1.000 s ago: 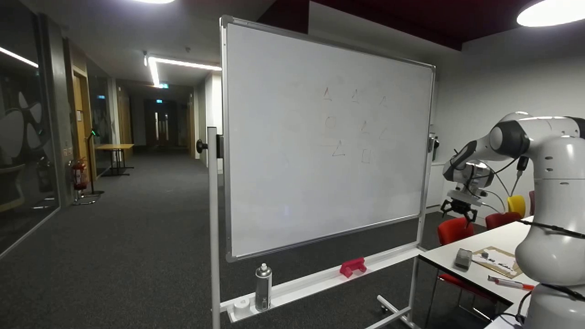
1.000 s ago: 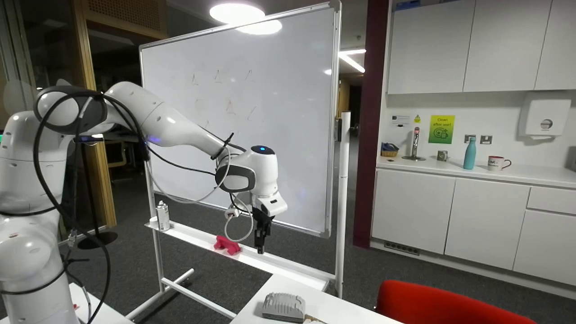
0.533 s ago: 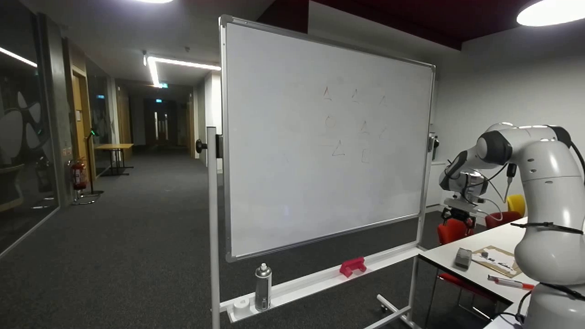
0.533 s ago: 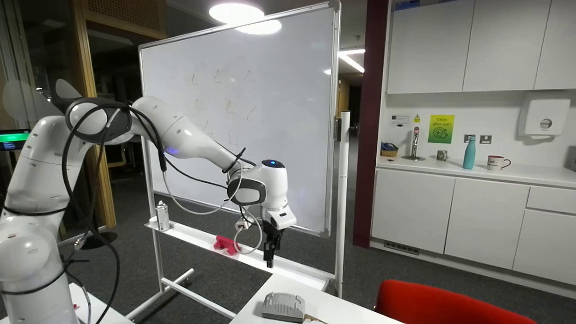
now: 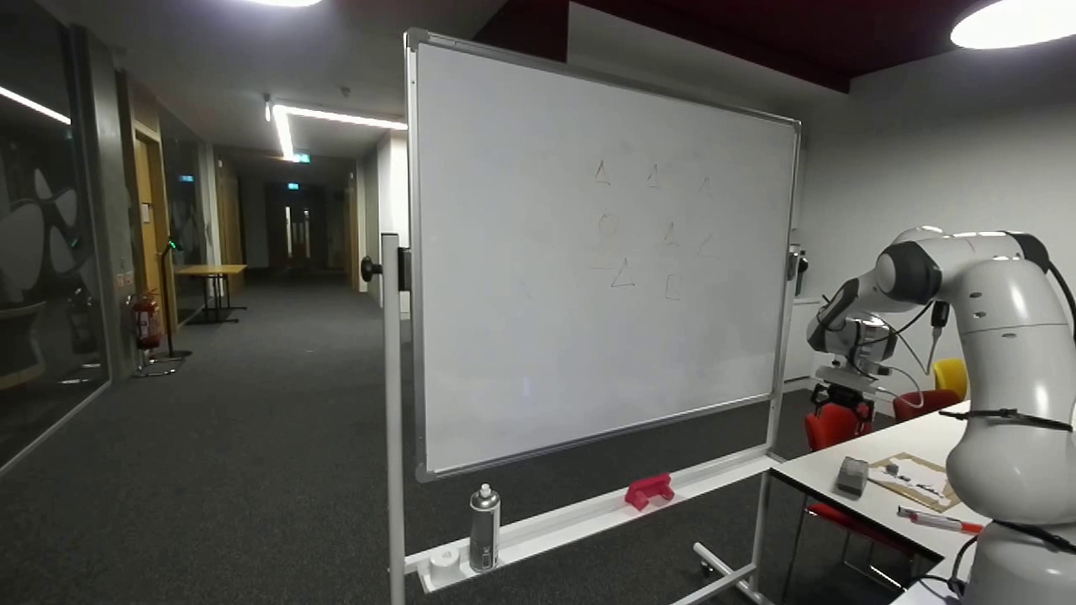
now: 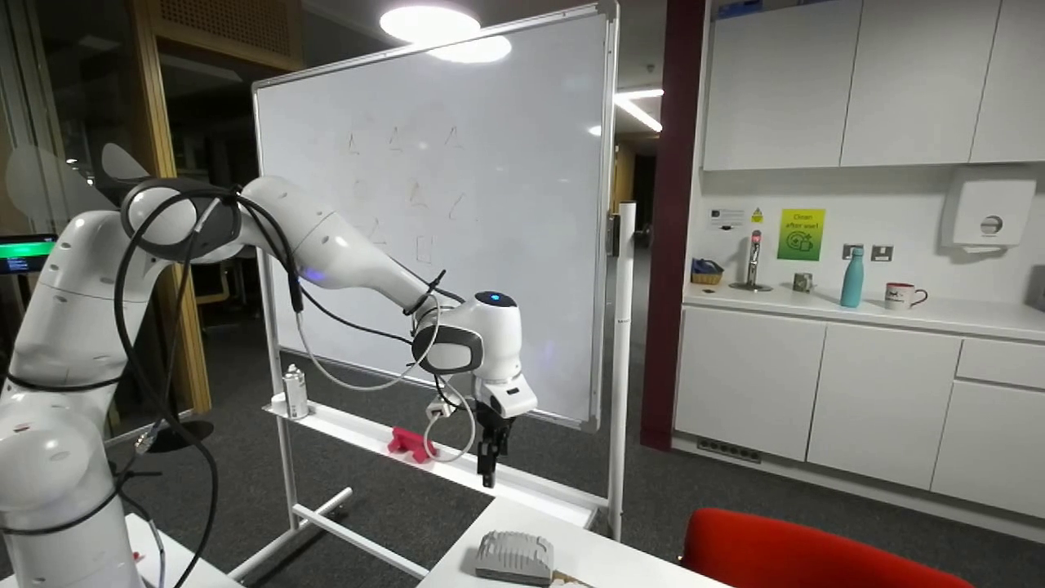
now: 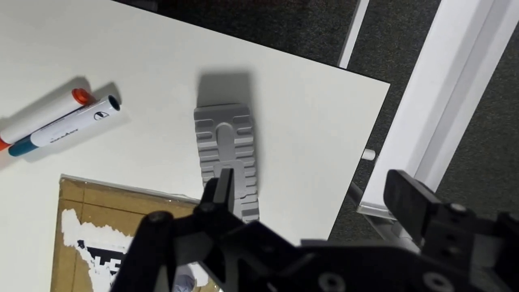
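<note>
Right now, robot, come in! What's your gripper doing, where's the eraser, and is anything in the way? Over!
Gripper open, holding nothing. Eraser on the table, untouched. Nothing seen between them; cardboard close beside eraser.

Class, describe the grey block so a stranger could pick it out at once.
From the large whiteboard, go to the white table beside it. Near the table's corner, beside a brown board, lies the grey block. Its rows of ridges set it apart from that flat board and the two smooth markers.

Bent arm (image 6: 347, 253), pincer (image 7: 310, 182) downward and wide apart
</note>
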`<state>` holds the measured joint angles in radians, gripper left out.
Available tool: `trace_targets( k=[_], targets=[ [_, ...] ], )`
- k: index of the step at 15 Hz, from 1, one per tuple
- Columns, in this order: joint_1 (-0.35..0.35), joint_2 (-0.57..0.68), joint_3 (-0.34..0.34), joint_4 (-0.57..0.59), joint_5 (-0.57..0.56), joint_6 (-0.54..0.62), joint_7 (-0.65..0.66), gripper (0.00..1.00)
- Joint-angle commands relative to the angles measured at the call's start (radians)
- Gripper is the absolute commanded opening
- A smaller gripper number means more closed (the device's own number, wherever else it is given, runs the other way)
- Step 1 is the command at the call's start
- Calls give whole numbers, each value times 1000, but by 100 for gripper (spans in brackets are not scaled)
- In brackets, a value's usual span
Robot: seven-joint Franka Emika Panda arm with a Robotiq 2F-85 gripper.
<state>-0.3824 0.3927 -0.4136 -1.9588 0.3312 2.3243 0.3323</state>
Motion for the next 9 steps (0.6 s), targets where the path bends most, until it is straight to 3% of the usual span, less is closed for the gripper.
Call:
trace_targets(
  k=[1, 9],
  targets=[
    [-25, 44, 10, 20, -4, 33, 33, 100],
    [-26, 178, -12, 32, -61, 229, 40, 100]
  ],
)
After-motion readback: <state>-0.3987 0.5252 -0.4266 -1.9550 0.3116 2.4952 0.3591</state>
